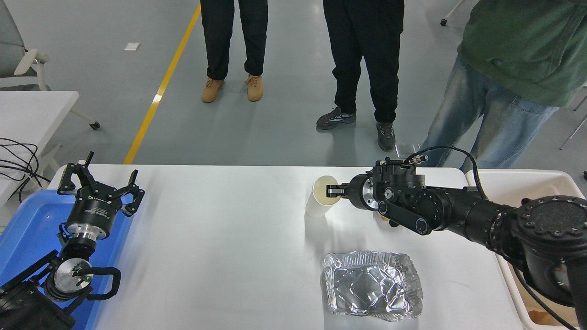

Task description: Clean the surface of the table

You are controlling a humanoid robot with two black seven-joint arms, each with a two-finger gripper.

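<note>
The white table surface (220, 238) carries a white paper cup (317, 205) at the far right and a crumpled foil tray (371, 284) nearer me. The cup leans, its mouth turned toward my right arm. My right gripper (332, 190) reaches in from the right and is shut on the cup's rim, one finger inside the mouth. At the lower left my left gripper (98, 183) is parked open over a blue tray (27, 229), holding nothing.
A beige bin (527, 183) stands off the table's right end, partly behind my right arm. A smaller white side table (32, 110) with black cables is at the left. Three people stand on the floor beyond the far edge.
</note>
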